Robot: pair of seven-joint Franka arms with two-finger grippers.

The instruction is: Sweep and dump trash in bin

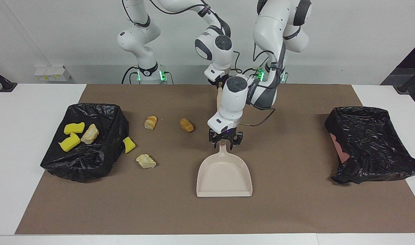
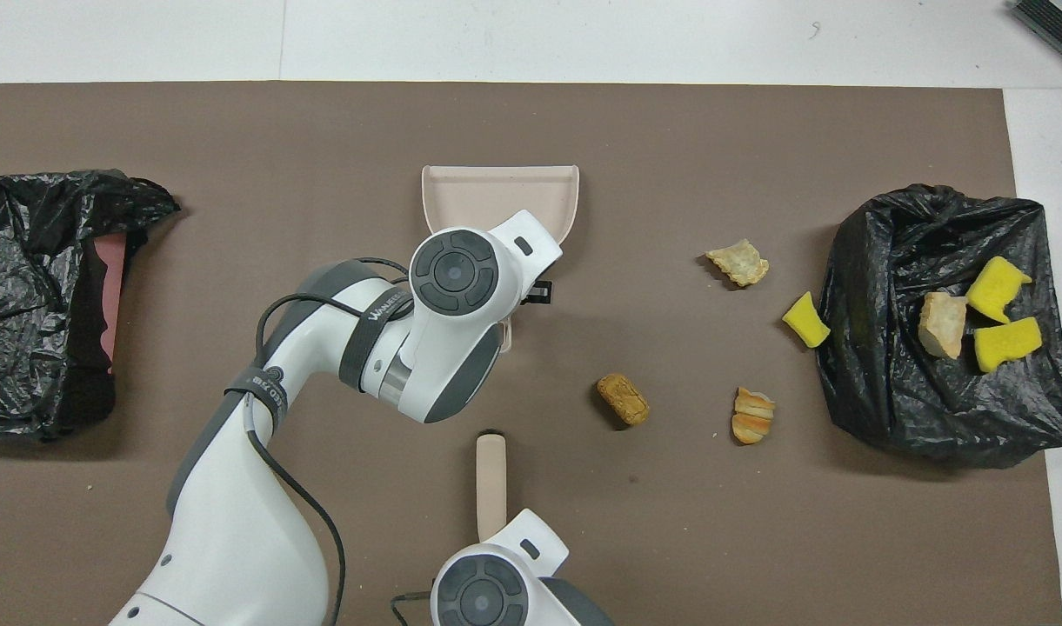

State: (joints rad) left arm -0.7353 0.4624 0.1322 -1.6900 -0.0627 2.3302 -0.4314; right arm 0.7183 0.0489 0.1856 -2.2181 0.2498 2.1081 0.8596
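Note:
The beige dustpan [image 1: 224, 175] [image 2: 496, 196] lies flat mid-mat. My left gripper [image 1: 224, 145] is closing on its handle. My right gripper [image 1: 220, 81] is shut on the beige brush handle [image 1: 220, 98] [image 2: 490, 478], close to the robots; the bristles are hidden. Loose trash lies on the mat: an orange-brown lump [image 1: 186, 125] [image 2: 623, 399], a striped bread piece [image 1: 151, 122] [image 2: 753, 416], a pale piece [image 1: 146, 161] [image 2: 738, 263], and a yellow sponge chunk [image 1: 128, 145] [image 2: 806, 319] against the bin [image 1: 91, 160] [image 2: 931, 417]. Inside the bin lie two yellow chunks [image 1: 74, 128] and a tan piece [image 1: 90, 133].
A second black-bagged bin [image 1: 370, 143] [image 2: 26, 304] sits at the left arm's end of the brown mat [image 1: 295, 204]. The left arm's wrist covers the dustpan handle in the overhead view. White table borders the mat on three sides.

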